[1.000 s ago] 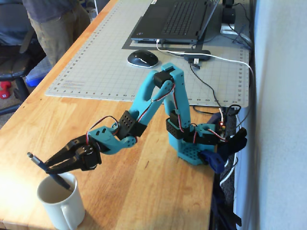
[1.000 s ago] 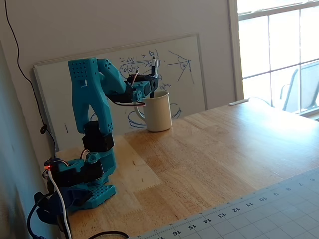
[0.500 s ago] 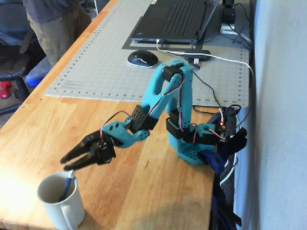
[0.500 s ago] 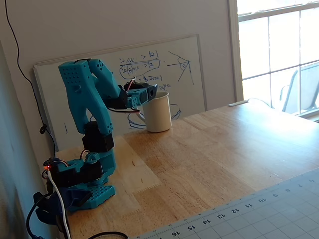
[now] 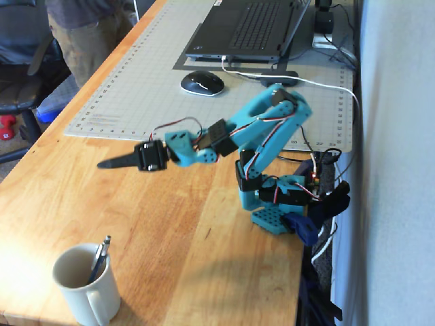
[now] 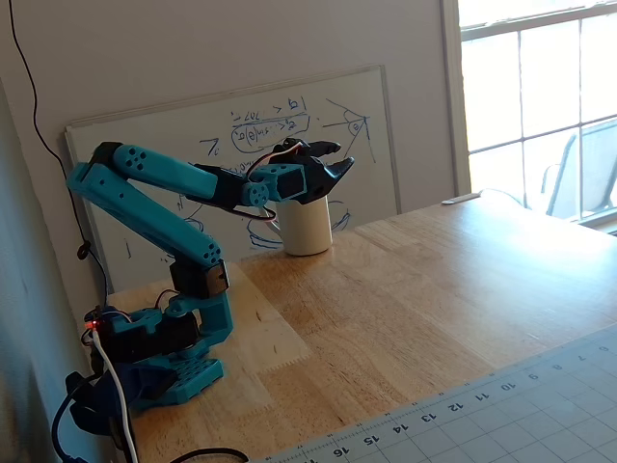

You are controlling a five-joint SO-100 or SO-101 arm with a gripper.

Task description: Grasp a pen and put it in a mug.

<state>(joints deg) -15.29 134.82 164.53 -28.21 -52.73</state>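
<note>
The cream-white mug (image 5: 83, 288) stands at the near left corner of the wooden table in a fixed view. The dark blue pen (image 5: 98, 261) leans inside it, silver end poking above the rim. My gripper (image 5: 102, 164) hovers well above and beyond the mug, empty, stretched out level to the left. In the other fixed view the gripper (image 6: 339, 156) is in front of the mug's (image 6: 307, 230) top, with a narrow gap between its black fingertips; the pen is hidden there.
A grey cutting mat (image 5: 136, 88) carries a laptop (image 5: 251, 27) and a mouse (image 5: 202, 83) beyond the arm. The arm's base (image 5: 272, 204) sits at the table's right edge among cables. A person (image 5: 81, 34) stands at top left. A whiteboard (image 6: 376, 145) leans behind the mug.
The gripper let go of the pen, which dropped into the mug. The arm then drew back from the mug, stretching out level, with its jaws narrowing.
</note>
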